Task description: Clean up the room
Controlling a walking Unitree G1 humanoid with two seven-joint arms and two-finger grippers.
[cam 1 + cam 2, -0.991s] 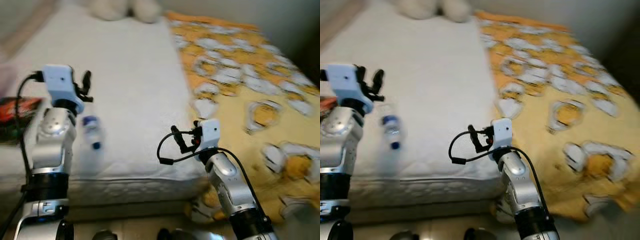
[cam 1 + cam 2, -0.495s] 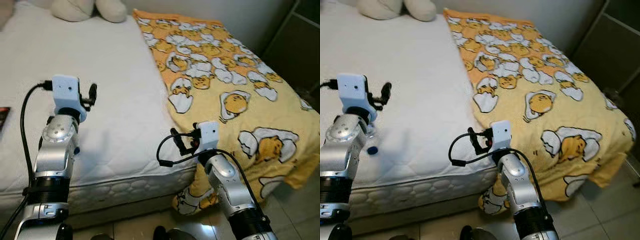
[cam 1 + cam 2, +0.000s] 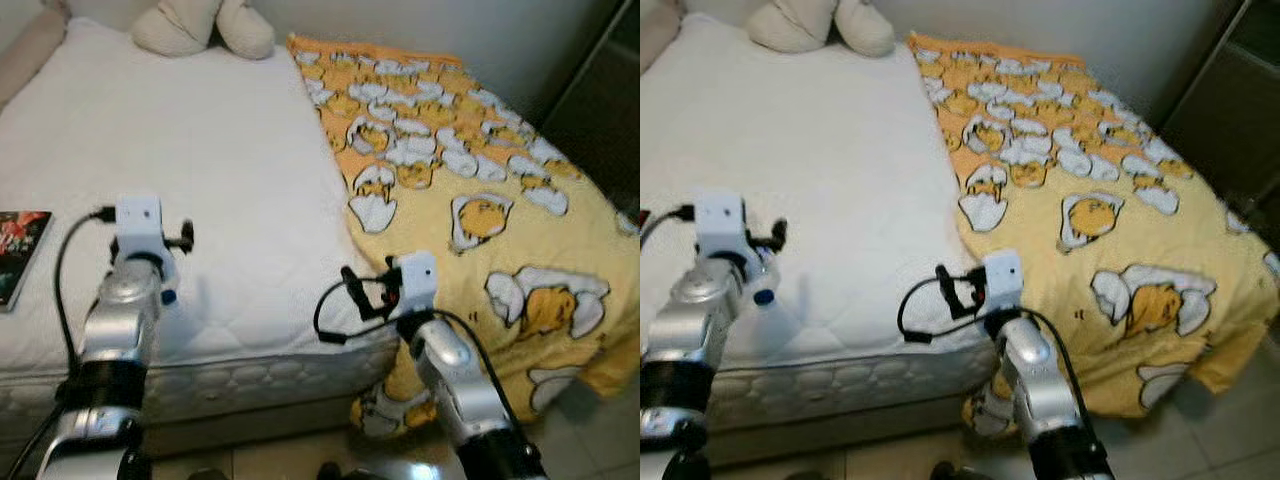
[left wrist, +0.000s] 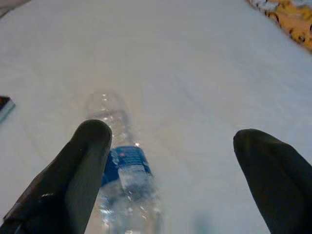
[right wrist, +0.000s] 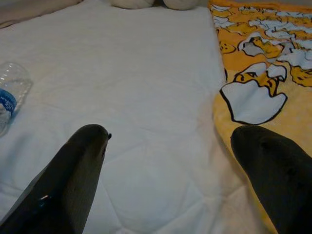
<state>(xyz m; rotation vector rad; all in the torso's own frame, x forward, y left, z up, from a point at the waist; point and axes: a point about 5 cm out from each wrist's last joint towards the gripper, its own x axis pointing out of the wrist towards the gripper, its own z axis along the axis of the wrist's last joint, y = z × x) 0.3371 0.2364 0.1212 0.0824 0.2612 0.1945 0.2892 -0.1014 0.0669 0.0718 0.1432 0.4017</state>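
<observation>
I see the plastic bottle (image 4: 122, 168) lying on the white mattress (image 3: 240, 170) beneath my left end effector (image 4: 180, 175) (fingers spread wide, empty); the right end effector (image 5: 170, 180) gapes too.

A cream plush toy (image 3: 205, 25), apparently, lies at the white mattress's (image 3: 200, 150) head

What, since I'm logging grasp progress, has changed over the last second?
Mostly the head camera swung, shifting the whole view. The left gripper seems to have lowered toward the bottle, jaws open, with nothing gripped or released. The bottle still lies on the mattress, and the right gripper stays open near the blanket.
</observation>
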